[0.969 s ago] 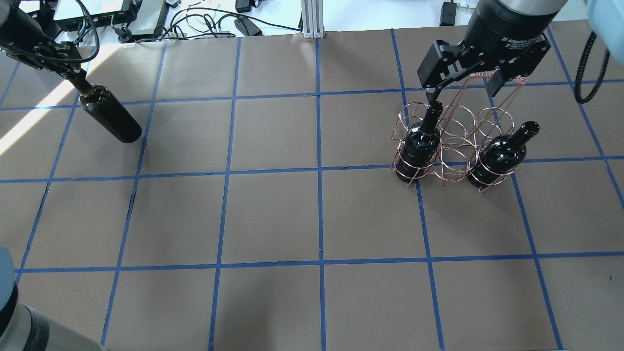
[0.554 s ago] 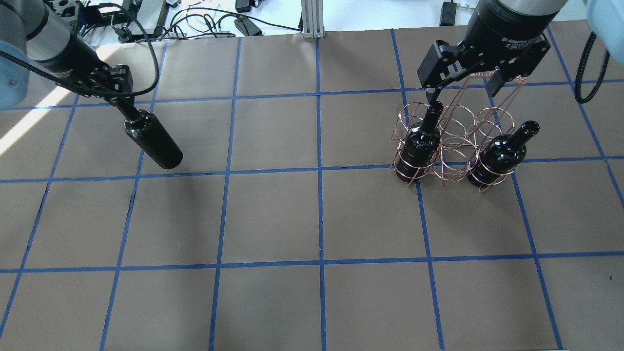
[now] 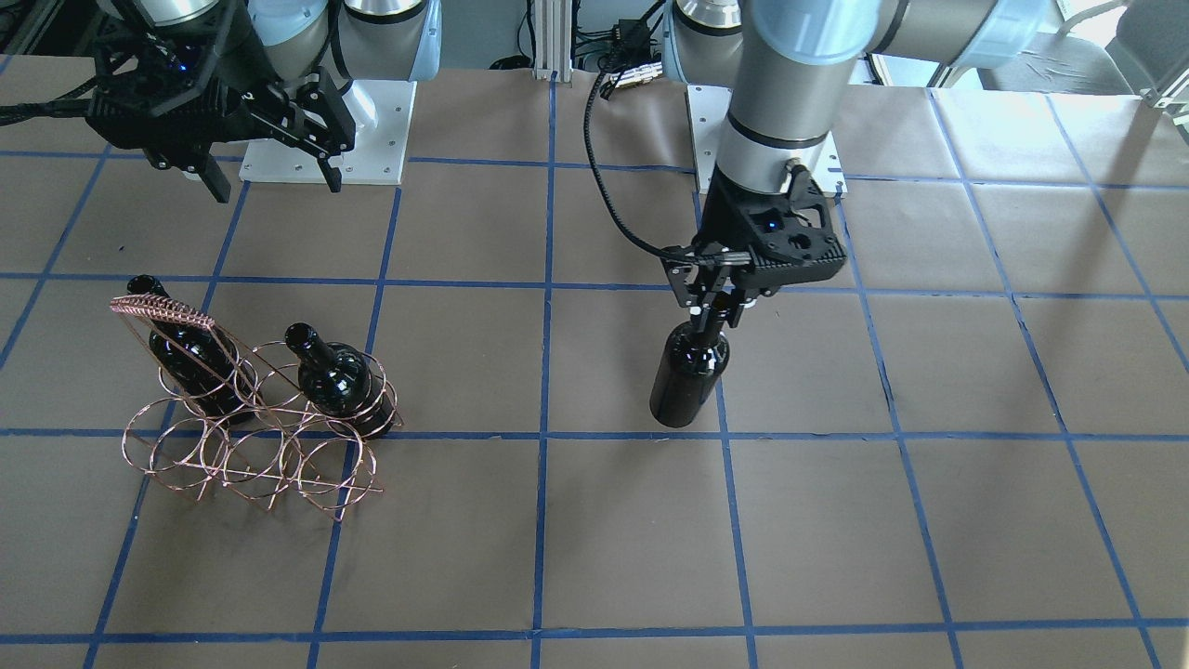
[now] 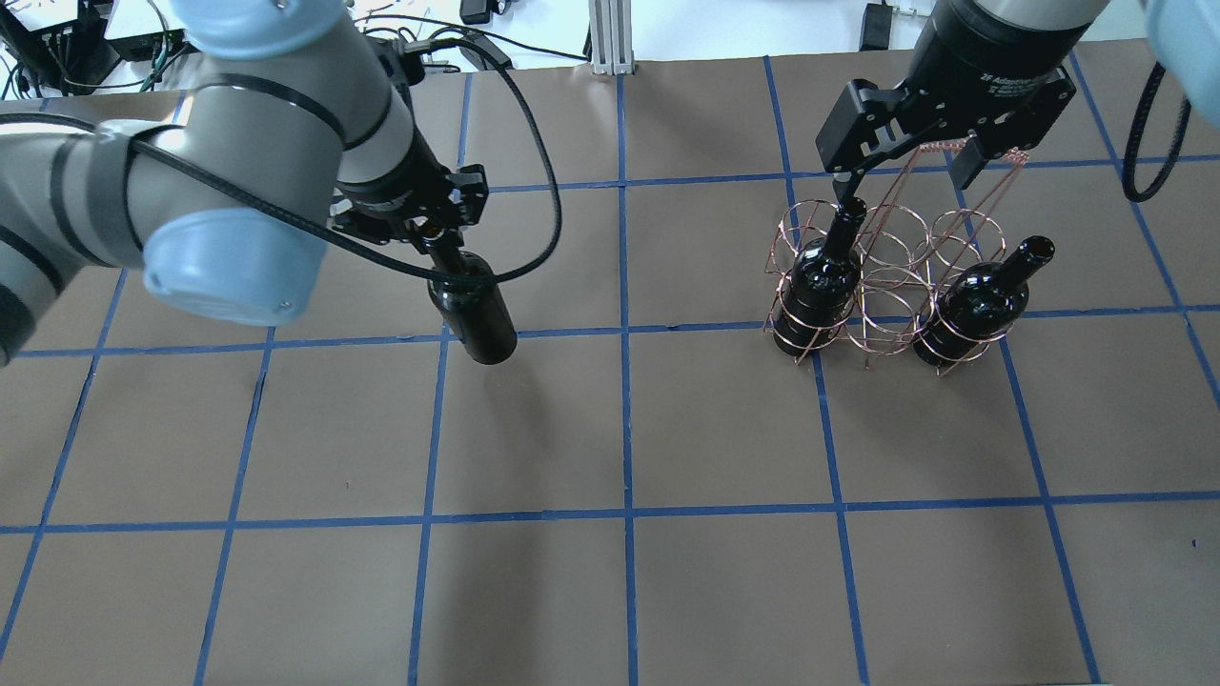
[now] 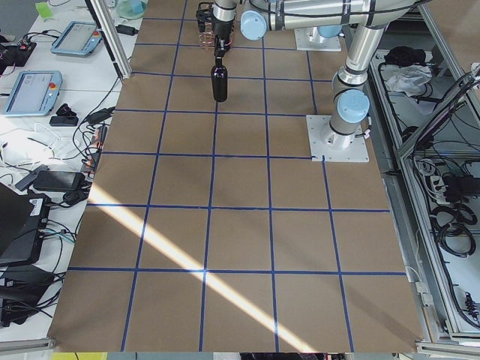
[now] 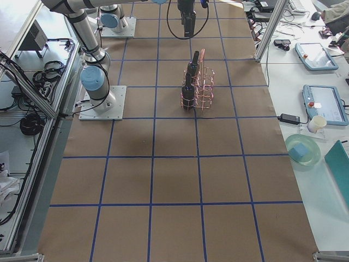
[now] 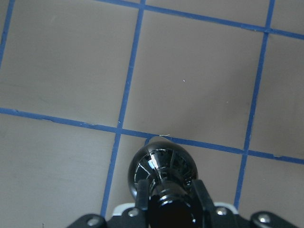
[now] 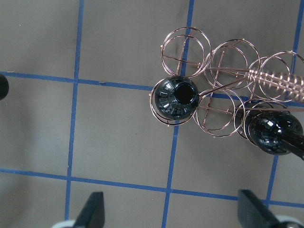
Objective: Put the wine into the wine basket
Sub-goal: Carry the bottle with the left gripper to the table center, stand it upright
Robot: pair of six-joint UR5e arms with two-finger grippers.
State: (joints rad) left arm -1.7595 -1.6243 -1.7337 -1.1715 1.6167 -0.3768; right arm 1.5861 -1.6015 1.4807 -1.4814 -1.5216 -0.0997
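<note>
My left gripper (image 4: 440,232) is shut on the neck of a near-black wine bottle (image 4: 475,312), which hangs upright over the table's middle-left; it also shows in the front view (image 3: 687,376) and the left wrist view (image 7: 164,172). The copper wire wine basket (image 4: 891,286) stands at the far right and holds two more bottles, one (image 4: 818,283) in a left ring and one (image 4: 974,307) in a right ring. Its middle rings are empty. My right gripper (image 4: 905,176) is open and empty, high above the basket's handle (image 8: 275,80).
Brown paper with a blue tape grid covers the table (image 4: 620,429). Cables and boxes (image 4: 410,38) lie past the far edge. The robot's base plates (image 3: 325,130) are at the near side of the table.
My left arm has carried the bottle from the far left corner to the right, toward the middle of the table. The right gripper and the basket have not moved.
</note>
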